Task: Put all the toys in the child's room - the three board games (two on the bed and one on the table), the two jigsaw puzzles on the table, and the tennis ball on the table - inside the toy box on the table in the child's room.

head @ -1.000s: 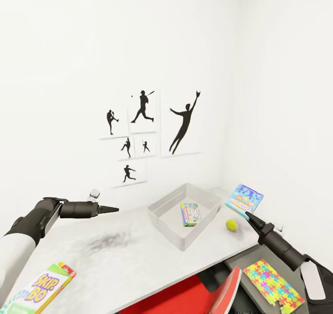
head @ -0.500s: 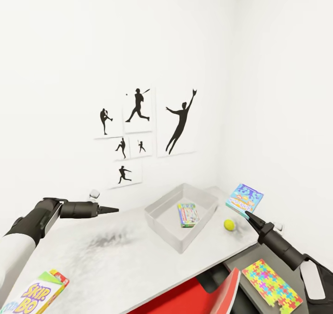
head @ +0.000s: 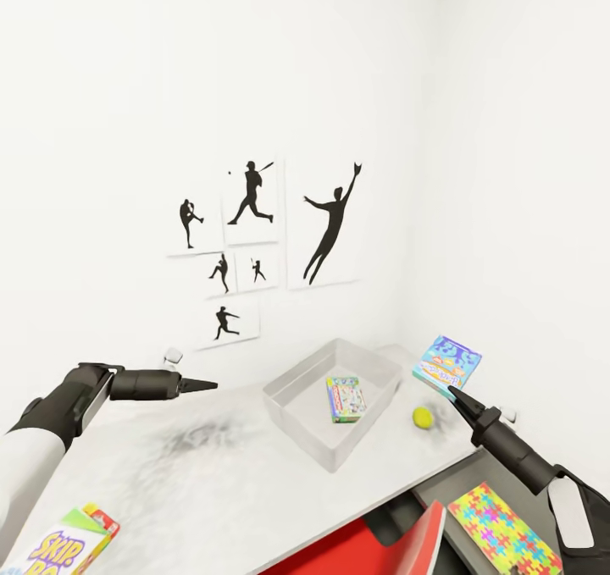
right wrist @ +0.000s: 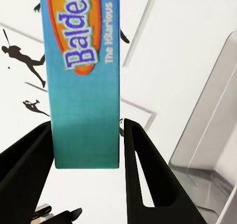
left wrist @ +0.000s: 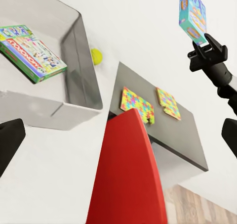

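The grey toy box (head: 292,406) stands on the white table with one board game (head: 346,399) lying inside. A yellow tennis ball (head: 422,418) rests just right of the box. My right gripper (head: 453,395) is shut on a blue Balderdash board game (head: 447,363), held upright in the air right of the box and above the ball. Its fingers (right wrist: 143,174) clamp the box's lower end (right wrist: 81,75). My left gripper (head: 210,384) hovers over the table left of the toy box, open and holding nothing. Two jigsaw puzzles (left wrist: 137,103) lie on a lower dark table.
A Skip-Bo box (head: 59,548) lies at the white table's near left corner. A red chair (head: 373,550) stands between the white table and the dark table (head: 474,478), which bears a colourful puzzle (head: 504,528). Baseball silhouettes hang on the wall behind.
The head view has shifted a little, sliding the table and wall pictures left and down. Both arms keep their pose; the blue game stays in my right gripper.
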{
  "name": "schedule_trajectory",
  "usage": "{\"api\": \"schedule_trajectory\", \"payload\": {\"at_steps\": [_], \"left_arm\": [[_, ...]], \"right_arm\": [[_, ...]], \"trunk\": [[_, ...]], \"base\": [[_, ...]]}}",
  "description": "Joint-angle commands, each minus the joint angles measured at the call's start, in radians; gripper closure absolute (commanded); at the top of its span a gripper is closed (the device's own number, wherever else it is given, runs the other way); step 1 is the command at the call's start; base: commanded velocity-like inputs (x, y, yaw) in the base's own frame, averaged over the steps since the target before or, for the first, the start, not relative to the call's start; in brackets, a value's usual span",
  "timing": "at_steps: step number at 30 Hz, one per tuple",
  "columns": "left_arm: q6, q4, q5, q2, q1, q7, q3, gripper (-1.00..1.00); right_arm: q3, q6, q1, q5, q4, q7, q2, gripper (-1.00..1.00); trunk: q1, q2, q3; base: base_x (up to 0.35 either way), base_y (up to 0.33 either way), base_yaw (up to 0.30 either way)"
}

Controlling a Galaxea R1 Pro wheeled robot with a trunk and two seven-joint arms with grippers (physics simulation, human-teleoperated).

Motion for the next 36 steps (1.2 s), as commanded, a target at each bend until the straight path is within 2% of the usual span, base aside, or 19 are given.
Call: {"api": "schedule_trajectory", "payload": {"at_steps": [1,21,33,36], "left_arm": [[0.01,0.0,0.01,0.001,0.0,0.0,-0.007,-1.0],[0.01,0.0,0.01,0.0,0.001,0.0,-0.007,-1.0],[0.01,0.0,0.01,0.0,0.001,0.0,-0.007,-1.0],[0.01,0.0,0.01,0.0,0.001,0.0,-0.007,-1.0]], "right_arm": [[-0.002,0.005,-0.001,-0.001,0.0,0.003,0.0,1.0],[-0.002,0.004,-0.001,-0.001,0.0,0.002,0.003,1.0],[-0.002,0.002,-0.001,0.001,-0.001,0.001,0.004,1.0],[0.001,-0.028,-0.001,0.005,-0.001,0.0,0.006,1.0]], "trunk": [[0.001,-0.001,0.0],[0.001,-0.001,0.0],[0.001,-0.001,0.0],[0.001,-0.001,0.0]], "base": [[0.129,0.0,0.0],[0.096,0.0,0.0],[0.01,0.0,0.0],[0.0,0.0,0.0]]}}
